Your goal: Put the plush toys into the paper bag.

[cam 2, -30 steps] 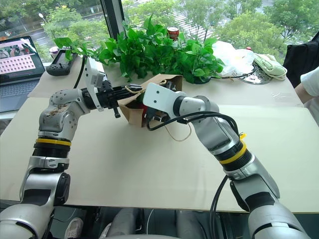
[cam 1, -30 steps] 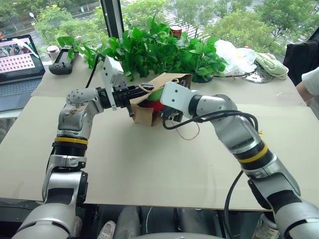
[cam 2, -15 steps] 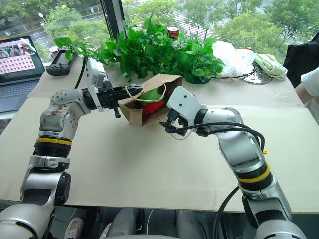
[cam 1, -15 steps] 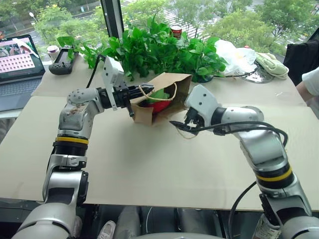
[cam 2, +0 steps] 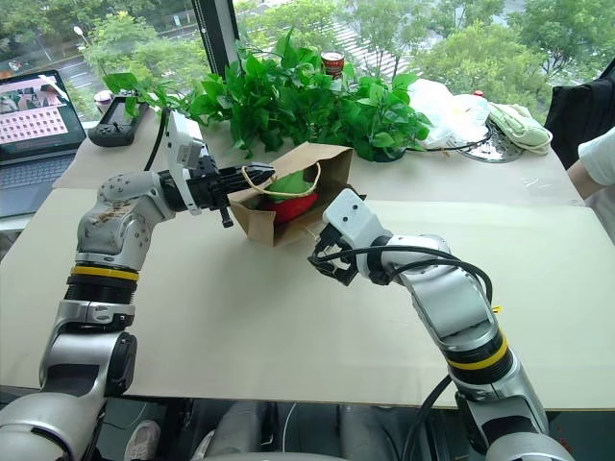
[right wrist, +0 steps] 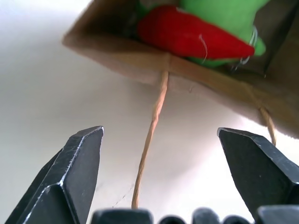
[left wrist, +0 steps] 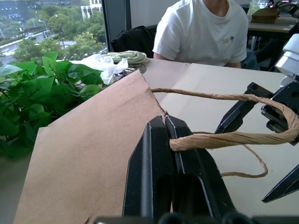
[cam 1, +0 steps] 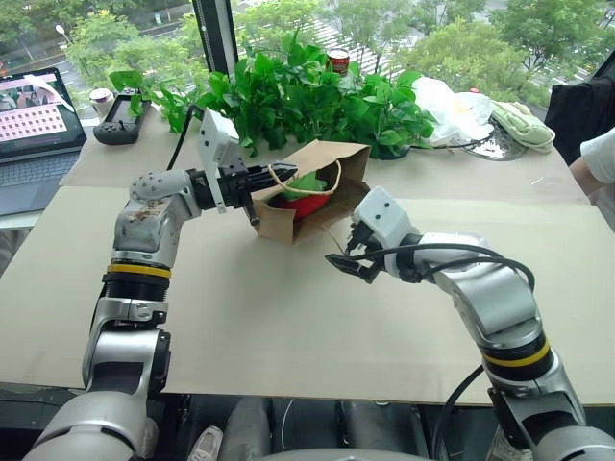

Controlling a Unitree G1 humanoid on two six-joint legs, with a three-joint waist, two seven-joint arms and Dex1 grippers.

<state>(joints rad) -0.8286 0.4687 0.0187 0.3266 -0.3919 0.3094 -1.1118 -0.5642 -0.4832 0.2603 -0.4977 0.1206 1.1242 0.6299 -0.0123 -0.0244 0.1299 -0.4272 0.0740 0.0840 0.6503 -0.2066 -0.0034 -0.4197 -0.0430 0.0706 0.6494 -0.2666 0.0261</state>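
Observation:
The brown paper bag [cam 1: 338,156] lies on its side on the table, its mouth facing my right arm. Inside the mouth sit both plush toys, the red chili [right wrist: 187,32] under the light-green blob [right wrist: 224,14]. My left gripper [left wrist: 164,122] is shut on the bag's upper cord handle [left wrist: 233,138] and holds it up level. The lower handle [right wrist: 149,135] trails on the table. Just in front of the mouth, my right gripper [cam 1: 351,266] hangs open and tilted down, with the lower handle between its fingers.
Leafy plants [cam 1: 307,91] stand right behind the bag. A laptop [cam 1: 34,120] and a controller [cam 1: 120,120] are at the far left. A white plastic bag [cam 1: 452,110] and pale green cloth [cam 1: 524,125] lie at the far right, by a seated person [left wrist: 201,32].
My right gripper has drawn out of the bag's mouth, back and down toward the table, and its wrist has rolled. Both toys stayed in the bag. The left gripper kept still.

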